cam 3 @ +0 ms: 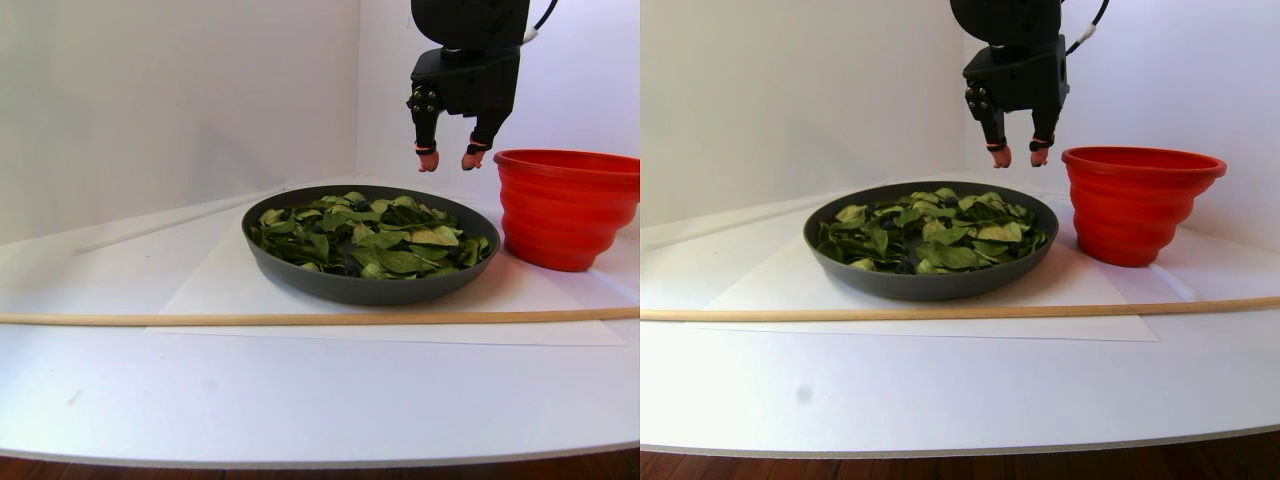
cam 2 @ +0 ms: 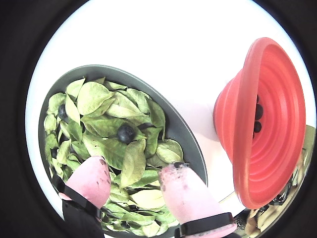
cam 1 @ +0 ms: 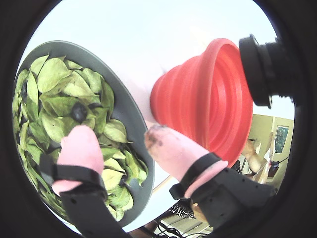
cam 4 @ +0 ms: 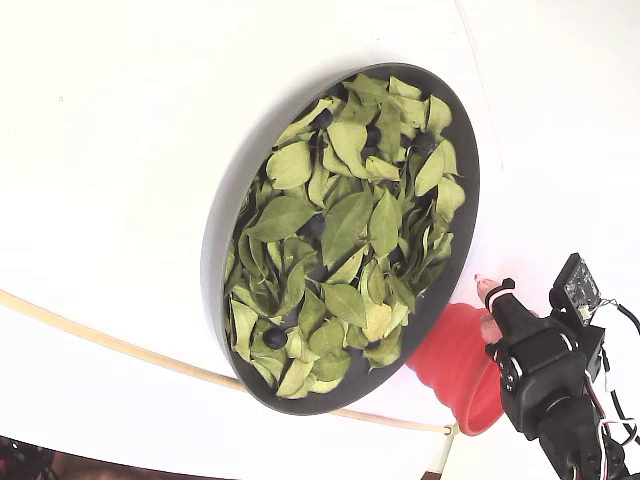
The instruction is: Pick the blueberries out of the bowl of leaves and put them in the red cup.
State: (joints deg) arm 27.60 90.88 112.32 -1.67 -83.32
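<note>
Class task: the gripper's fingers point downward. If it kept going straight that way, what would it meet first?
Most likely the leaves at the bowl's edge nearest the red cup. The gripper hangs open and empty above them; depth is uncertain, so it might catch the rim.

- In the fixed view, the arm (cam 4: 550, 380) covers part of the red cup (cam 4: 450, 365), so nothing inside shows.
- The leaves (cam 2: 114, 144) bury most blueberries (cam 2: 126, 133).
- The stereo pair's left half cuts off the cup's right side.
</note>
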